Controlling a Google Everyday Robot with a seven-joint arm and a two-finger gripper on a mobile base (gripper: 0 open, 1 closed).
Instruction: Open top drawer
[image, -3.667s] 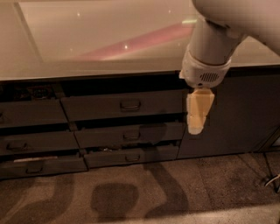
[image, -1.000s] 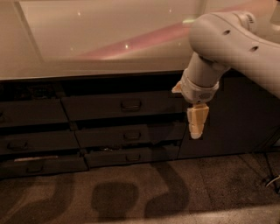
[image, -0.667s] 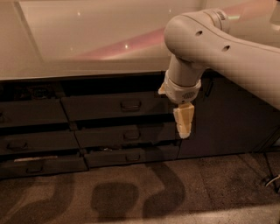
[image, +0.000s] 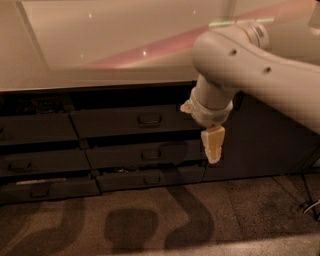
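The top drawer (image: 115, 125) is the wide dark-grey front just under the counter, with a small dark bar handle (image: 149, 119) at its middle. Its front stands about level with the fronts around it, and no interior shows. My gripper (image: 213, 145) is cream-coloured and hangs pointing down from the white arm (image: 250, 65). It is in front of the drawer's right end, right of the handle and a little lower, at the height of the gap to the second drawer. It holds nothing that I can see.
Two shallower drawers (image: 145, 155) lie under the top one, and a second column of drawers (image: 35, 130) stands to the left. A plain dark cabinet door (image: 265, 145) is on the right. A pale counter (image: 100, 45) runs above, with carpet (image: 150, 220) below and a cable (image: 311, 206) at far right.
The arm has swung left and moved down. The gripper has moved from in front of the cabinet door to the right end of the drawers. The drawers have not moved.
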